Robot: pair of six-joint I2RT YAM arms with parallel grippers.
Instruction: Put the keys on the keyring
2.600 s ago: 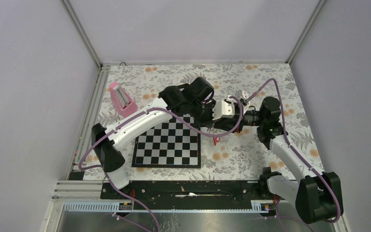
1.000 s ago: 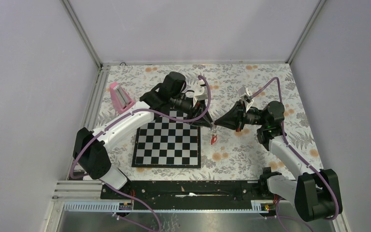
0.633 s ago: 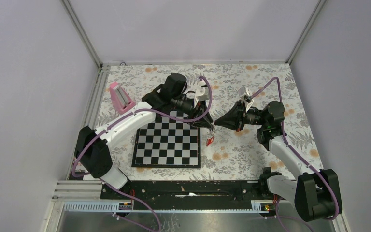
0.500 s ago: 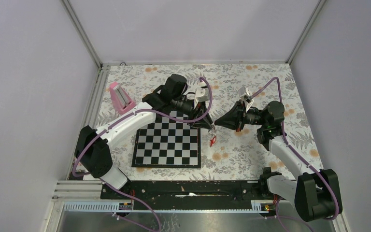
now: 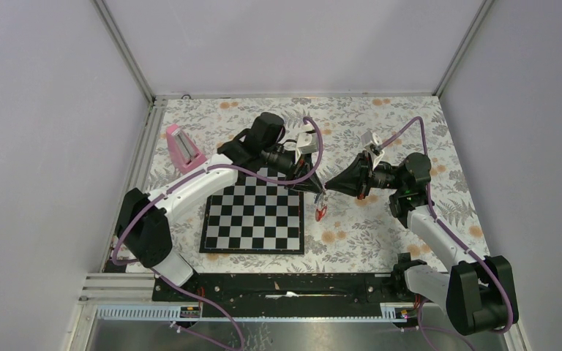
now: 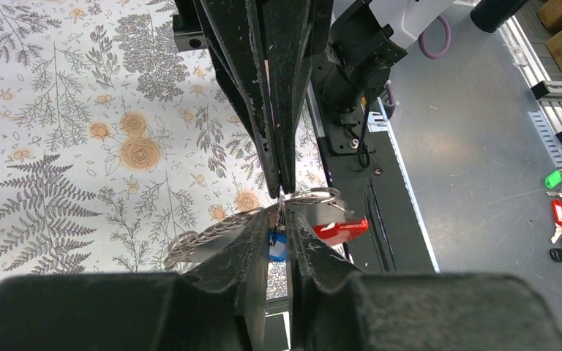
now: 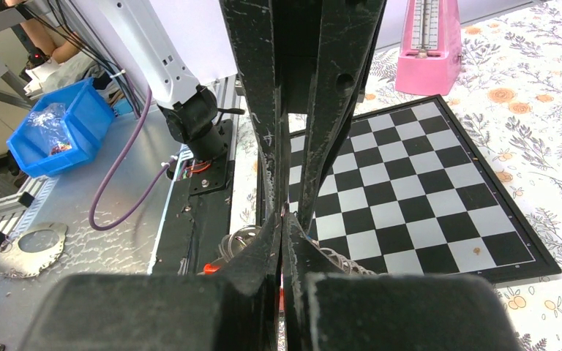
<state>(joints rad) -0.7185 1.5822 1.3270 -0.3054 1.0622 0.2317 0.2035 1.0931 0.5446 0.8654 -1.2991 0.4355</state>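
Far left on counter: pink block, then board; neither part of job. Over board's right edge, meeting of both arms tip to tip, well above counter.

Next, left tool: nearly pressed together, slim gap only. In that gap, just below tips, blue key. Pinched firm or only framed by fingers: can't tell from either wrist cam.

At meeting pt, ring, in air, touching both sets of tips as far as seen. Off one side of it, metal chain. Just under it, red key; in top cam dangling clear of counter, betw. the two tools.

Last, right tool: pressed fully together, nipping ring's wire at very tip, by the look of it.

Progress, as judged:
- Done: all parts lifted & gathered at one spot, so fetch/align part over.
- Red key prob. already on ring, going by way of hanging. Loop through its hole too small to confirm.
- Blue key prob. the one in work: close to ring, not seen threaded.
- Left to do: get blue onto wire & fully round coil, check red, then set bunch down.
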